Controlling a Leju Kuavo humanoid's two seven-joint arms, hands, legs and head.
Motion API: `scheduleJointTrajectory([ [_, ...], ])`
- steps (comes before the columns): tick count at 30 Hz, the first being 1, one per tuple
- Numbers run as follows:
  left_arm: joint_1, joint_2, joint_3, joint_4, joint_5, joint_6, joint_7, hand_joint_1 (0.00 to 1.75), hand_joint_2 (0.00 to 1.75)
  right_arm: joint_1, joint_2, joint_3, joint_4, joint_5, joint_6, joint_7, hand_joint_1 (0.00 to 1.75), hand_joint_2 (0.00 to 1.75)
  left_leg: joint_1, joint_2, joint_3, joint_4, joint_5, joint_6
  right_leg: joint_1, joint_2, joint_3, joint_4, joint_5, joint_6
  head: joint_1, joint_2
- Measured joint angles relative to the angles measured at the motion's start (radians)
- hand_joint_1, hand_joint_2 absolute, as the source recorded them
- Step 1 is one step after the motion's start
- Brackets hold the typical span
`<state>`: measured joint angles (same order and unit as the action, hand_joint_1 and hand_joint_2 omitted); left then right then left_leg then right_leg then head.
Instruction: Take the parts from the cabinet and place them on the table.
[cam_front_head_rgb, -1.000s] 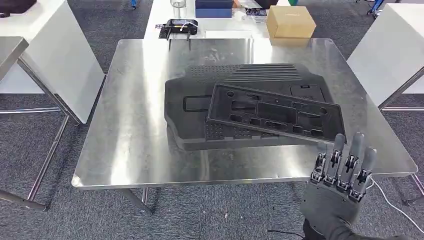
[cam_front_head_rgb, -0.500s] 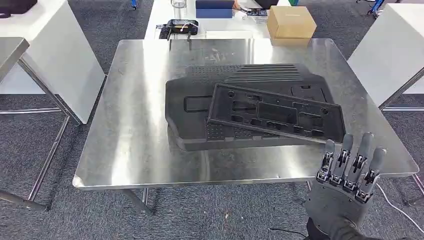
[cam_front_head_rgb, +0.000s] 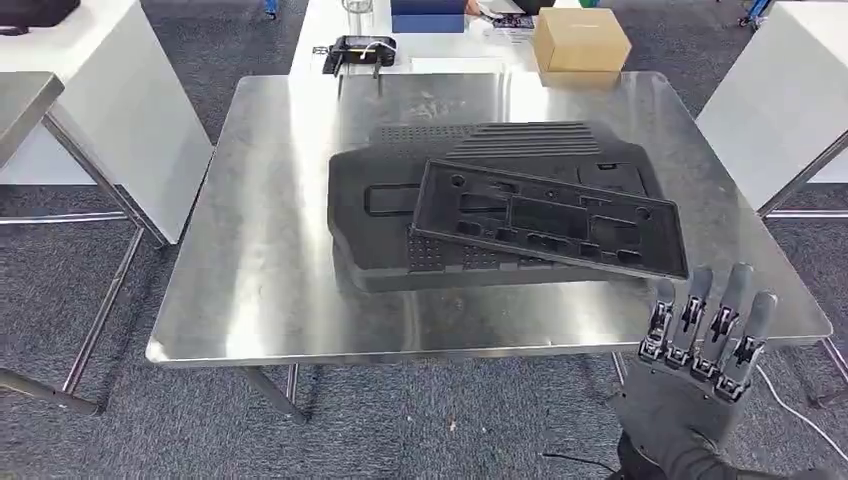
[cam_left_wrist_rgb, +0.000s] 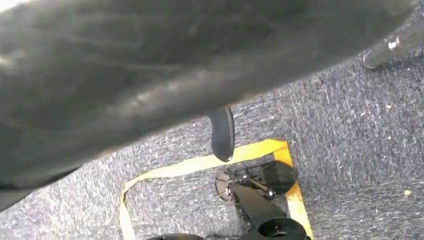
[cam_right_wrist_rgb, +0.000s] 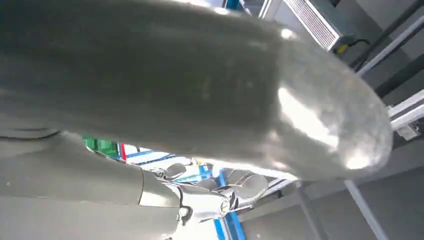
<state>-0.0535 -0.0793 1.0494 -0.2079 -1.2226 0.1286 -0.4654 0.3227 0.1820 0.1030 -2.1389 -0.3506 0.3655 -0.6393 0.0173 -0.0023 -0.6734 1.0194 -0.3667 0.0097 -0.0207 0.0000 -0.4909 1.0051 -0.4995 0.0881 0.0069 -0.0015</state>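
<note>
Parts — two black ones — lie on the shiny counter (cam_front_head_rgb: 260, 290), just beyond the right hand's fingers (cam_front_head_rgb: 715, 315). The small tray-like part (cam_front_head_rgb: 550, 218) rests tilted on top of the big flat part (cam_front_head_rgb: 400, 215). The right hand (cam_front_head_rgb: 690, 370) is held up near the counter's edge, fingers straight and apart, holding nothing. I cannot tell about the left hand. This placing step looks done — next would be going for more parts. Far past the fingers sit a cardboard box (cam_front_head_rgb: 580, 40) and a black device (cam_front_head_rgb: 358, 50).
</note>
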Motion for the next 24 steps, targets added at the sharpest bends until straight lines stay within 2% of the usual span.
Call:
scheduleJointTrajectory([
  [1, 0.000, 0.002, 0.000, 0.000, 0.001, 0.000, -0.001, 0.00, 0.00, -0.002, 0.000, -0.002, 0.000, 0.000, 0.000, 0.000, 0.00, 0.00, -0.001, 0.000, 0.003, 0.005, 0.001, -0.005, 0.000, 0.000, -0.018, -0.008, -0.004, -0.015, -0.004, 0.000],
  [2, -0.003, 0.000, 0.001, 0.000, 0.003, -0.001, -0.003, 0.00, 0.00, -0.003, 0.000, -0.003, 0.003, -0.003, 0.000, 0.000, 0.00, 0.00, -0.001, 0.000, 0.004, 0.003, 0.008, -0.014, 0.002, 0.002, -0.022, -0.004, -0.002, -0.032, -0.004, 0.000],
  [3, -0.002, 0.000, 0.001, 0.000, 0.004, -0.002, -0.005, 0.00, 0.00, -0.003, 0.002, -0.005, 0.006, -0.004, 0.000, 0.005, 0.00, 0.00, 0.001, 0.000, 0.006, -0.007, 0.014, -0.022, 0.005, 0.002, -0.024, -0.004, 0.002, -0.043, -0.005, 0.000],
  [4, 0.001, 0.000, 0.002, 0.000, 0.004, -0.002, -0.006, 0.00, 0.00, -0.004, 0.003, -0.005, 0.006, -0.003, 0.000, 0.005, 0.00, 0.00, 0.005, -0.001, 0.004, -0.005, 0.017, -0.029, -0.001, 0.000, -0.031, -0.009, 0.013, -0.056, -0.005, 0.000],
  [5, 0.001, 0.001, 0.003, 0.000, 0.004, -0.003, -0.006, 0.00, 0.00, -0.004, 0.004, -0.006, 0.008, -0.003, 0.000, 0.008, 0.00, 0.00, 0.008, 0.001, -0.008, 0.019, -0.026, -0.029, -0.003, -0.002, -0.037, -0.009, 0.022, -0.066, -0.008, 0.000],
  [6, 0.001, 0.000, 0.003, 0.000, 0.005, -0.003, -0.007, 0.00, 0.00, -0.003, 0.005, -0.007, 0.009, -0.004, 0.000, 0.009, 0.00, 0.00, 0.007, 0.000, -0.022, 0.071, -0.089, -0.029, -0.002, -0.002, -0.044, -0.009, 0.028, -0.077, -0.006, 0.000],
  [8, 0.001, -0.002, 0.004, 0.001, 0.005, -0.008, -0.007, 0.00, 0.00, -0.003, 0.005, -0.008, 0.013, -0.004, -0.001, 0.011, 0.00, 0.00, 0.007, -0.001, -0.063, 0.228, -0.198, -0.032, 0.006, -0.002, -0.055, -0.007, 0.043, -0.085, -0.006, 0.000],
  [9, 0.001, -0.002, 0.006, 0.001, 0.008, -0.011, -0.008, 0.00, 0.00, -0.003, 0.005, -0.009, 0.016, -0.004, -0.002, 0.012, 0.00, 0.00, 0.007, -0.001, -0.072, 0.292, -0.226, -0.032, 0.011, -0.002, -0.066, -0.006, 0.051, -0.087, -0.007, 0.000],
  [10, 0.000, -0.002, 0.010, 0.001, 0.010, -0.014, -0.012, 0.00, 0.00, -0.003, 0.005, -0.010, 0.018, -0.004, -0.003, 0.012, 0.00, 0.00, 0.007, -0.001, -0.058, 0.304, -0.225, -0.030, 0.014, -0.001, -0.075, -0.005, 0.058, -0.085, -0.007, 0.000],
  [11, 0.000, -0.002, 0.012, 0.001, 0.012, -0.016, -0.017, 0.00, 0.00, -0.003, 0.005, -0.011, 0.020, -0.003, -0.003, 0.012, 0.00, 0.00, 0.006, -0.001, -0.023, 0.272, -0.208, -0.027, 0.016, -0.001, -0.083, -0.004, 0.065, -0.086, -0.007, 0.000],
  [12, 0.000, -0.002, 0.013, 0.001, 0.013, -0.018, -0.019, 0.00, 0.00, -0.003, 0.005, -0.011, 0.021, -0.003, -0.004, 0.012, 0.00, 0.00, 0.006, -0.001, 0.033, 0.203, -0.183, -0.024, 0.018, 0.000, -0.090, -0.004, 0.069, -0.082, -0.007, 0.000],
  [13, -0.001, -0.002, 0.014, 0.001, 0.014, -0.018, -0.022, 0.00, 0.00, -0.003, 0.005, -0.012, 0.022, -0.001, -0.004, 0.012, 0.00, 0.00, 0.006, -0.001, 0.105, 0.105, -0.157, -0.020, 0.018, 0.000, -0.095, -0.003, 0.074, -0.080, -0.007, 0.000],
  [14, -0.002, -0.002, 0.015, 0.001, 0.016, -0.018, -0.024, 0.00, 0.00, -0.003, 0.006, -0.013, 0.022, 0.002, -0.005, 0.012, 0.00, 0.00, 0.005, -0.002, 0.164, 0.020, -0.157, -0.015, 0.018, 0.000, -0.095, 0.000, 0.077, -0.076, -0.007, 0.000],
  [15, -0.003, -0.002, 0.016, 0.001, 0.018, -0.018, -0.025, 0.00, 0.00, -0.003, 0.006, -0.014, 0.022, 0.002, -0.006, 0.012, 0.00, 0.00, -0.003, -0.004, 0.172, 0.014, -0.155, -0.011, 0.024, -0.001, -0.101, -0.001, 0.082, -0.068, -0.005, 0.000],
  [16, -0.003, -0.002, 0.017, 0.001, 0.018, -0.018, -0.028, 0.00, 0.00, -0.004, 0.006, -0.015, 0.022, 0.003, -0.007, 0.012, 0.00, 0.00, -0.008, -0.007, 0.165, 0.012, -0.145, -0.007, 0.022, -0.002, -0.099, -0.001, 0.086, -0.062, -0.001, 0.000],
  [17, -0.003, -0.002, 0.018, 0.001, 0.019, -0.018, -0.028, 0.00, 0.00, -0.003, 0.008, -0.017, 0.023, 0.003, -0.009, 0.012, 0.00, 0.00, -0.013, -0.006, 0.160, 0.007, -0.147, -0.004, 0.019, -0.002, -0.101, 0.000, 0.090, -0.056, -0.005, 0.000],
  [18, -0.003, -0.002, 0.018, 0.001, 0.019, -0.018, -0.028, 0.00, 0.00, -0.002, 0.009, -0.018, 0.023, 0.003, -0.010, 0.012, 0.00, 0.00, -0.016, -0.006, 0.156, 0.007, -0.141, 0.004, 0.016, -0.001, -0.103, -0.004, 0.098, -0.046, -0.002, 0.000],
  [19, -0.003, -0.004, 0.018, 0.001, 0.019, -0.018, -0.028, 0.00, 0.00, -0.002, 0.009, -0.018, 0.023, 0.002, -0.011, 0.012, 0.00, 0.00, -0.012, -0.003, 0.148, -0.004, -0.128, 0.018, 0.023, 0.001, -0.110, -0.003, 0.104, -0.041, -0.004, 0.000],
  [20, -0.006, -0.006, 0.018, 0.001, 0.019, -0.018, -0.028, 0.00, 0.00, -0.001, 0.009, -0.020, 0.023, 0.002, -0.013, 0.012, 0.00, 0.00, -0.008, 0.002, 0.139, -0.008, -0.116, 0.025, 0.019, 0.002, -0.127, 0.012, 0.086, -0.041, -0.007, 0.000],
  [21, -0.006, -0.006, 0.018, 0.000, 0.019, -0.017, -0.028, 0.00, 0.00, -0.002, 0.009, -0.021, 0.024, 0.002, -0.014, 0.012, 0.00, 0.00, -0.007, 0.002, 0.123, -0.008, -0.106, 0.036, 0.019, 0.001, -0.149, 0.055, 0.038, -0.047, 0.003, 0.000],
  [23, -0.005, -0.006, 0.018, 0.000, 0.019, -0.014, -0.026, 0.00, 0.00, -0.001, 0.008, -0.023, 0.027, 0.002, -0.016, 0.012, 0.00, 0.00, -0.008, 0.004, 0.097, -0.008, -0.087, 0.038, 0.016, 0.001, -0.195, 0.202, -0.054, -0.058, 0.004, 0.000],
  [24, -0.005, -0.006, 0.019, 0.000, 0.019, -0.014, -0.024, 0.00, 0.00, -0.001, 0.008, -0.025, 0.029, 0.001, -0.018, 0.013, 0.00, 0.00, -0.008, 0.005, 0.082, -0.007, -0.077, 0.037, 0.016, 0.001, -0.212, 0.270, -0.082, -0.054, 0.004, 0.000],
])
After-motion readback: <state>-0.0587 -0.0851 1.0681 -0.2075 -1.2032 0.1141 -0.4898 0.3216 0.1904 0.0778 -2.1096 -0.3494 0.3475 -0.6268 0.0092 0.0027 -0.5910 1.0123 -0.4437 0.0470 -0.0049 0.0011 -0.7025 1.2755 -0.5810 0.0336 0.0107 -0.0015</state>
